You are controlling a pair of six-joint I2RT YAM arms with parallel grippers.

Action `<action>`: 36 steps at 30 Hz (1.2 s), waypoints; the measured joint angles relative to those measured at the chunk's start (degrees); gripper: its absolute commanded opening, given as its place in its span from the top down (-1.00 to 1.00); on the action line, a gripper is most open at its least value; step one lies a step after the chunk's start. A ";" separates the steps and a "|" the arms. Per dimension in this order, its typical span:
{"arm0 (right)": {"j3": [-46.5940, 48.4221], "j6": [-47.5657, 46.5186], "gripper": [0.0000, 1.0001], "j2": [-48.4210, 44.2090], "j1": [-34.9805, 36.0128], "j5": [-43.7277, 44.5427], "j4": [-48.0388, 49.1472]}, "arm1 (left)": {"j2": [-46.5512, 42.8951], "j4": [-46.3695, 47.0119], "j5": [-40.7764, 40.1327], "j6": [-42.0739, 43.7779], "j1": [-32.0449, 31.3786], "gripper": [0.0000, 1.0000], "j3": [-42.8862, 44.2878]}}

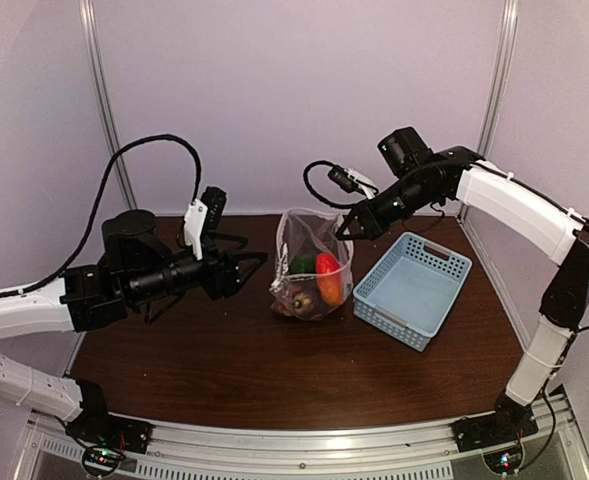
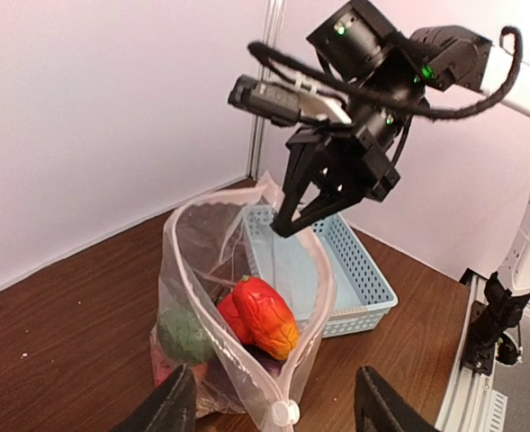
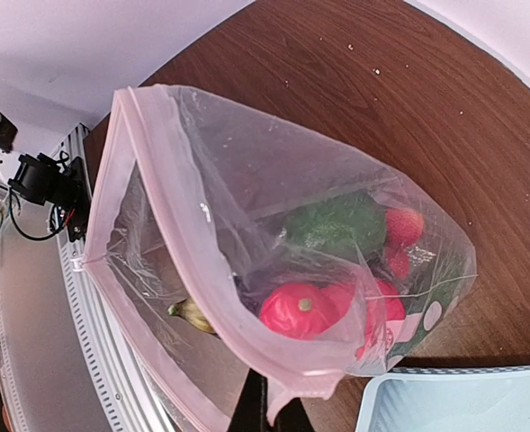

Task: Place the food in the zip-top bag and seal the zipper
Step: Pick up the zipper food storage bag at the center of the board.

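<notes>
The zip-top bag [image 1: 312, 262] stands upright on the table [image 1: 224, 370] directly below the right gripper [image 1: 346, 228]. Its long axis is close to vertical and its mouth points up, tipped a little toward the left gripper [image 1: 246, 268]. The right gripper's fingers are drawn close together on the far end of the rim, pinching the plastic there with that corner raised. The zipper [image 3: 188, 229] is unsealed, its two pale pink halves bowed apart into a long oval that runs from the right gripper's tips toward the left gripper. The left gripper's fingers are spread wide, with the near end of the oval just ahead of them. Low in the bag beneath the right gripper lie the orange-red piece [image 2: 266, 317], the green lump [image 2: 185, 335], the red tomato [image 3: 299, 310] and small red fruits [image 3: 401, 225]. The light-blue basket [image 1: 414, 290] sits just beside the bag, on the side away from the left gripper
</notes>
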 measured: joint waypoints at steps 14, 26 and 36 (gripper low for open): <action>-1.22 0.55 1.00 -1.05 -0.52 -1.42 0.09 | 7.17 7.98 -3.74 7.65 -2.36 0.11 -6.64; -1.38 0.70 1.00 -1.05 -0.74 -1.73 0.17 | 10.60 10.80 -1.79 11.69 -2.36 0.08 -6.71; -1.38 0.70 1.00 -1.11 -1.05 -1.70 0.15 | 12.90 12.87 -5.88 16.39 -2.36 0.37 -7.89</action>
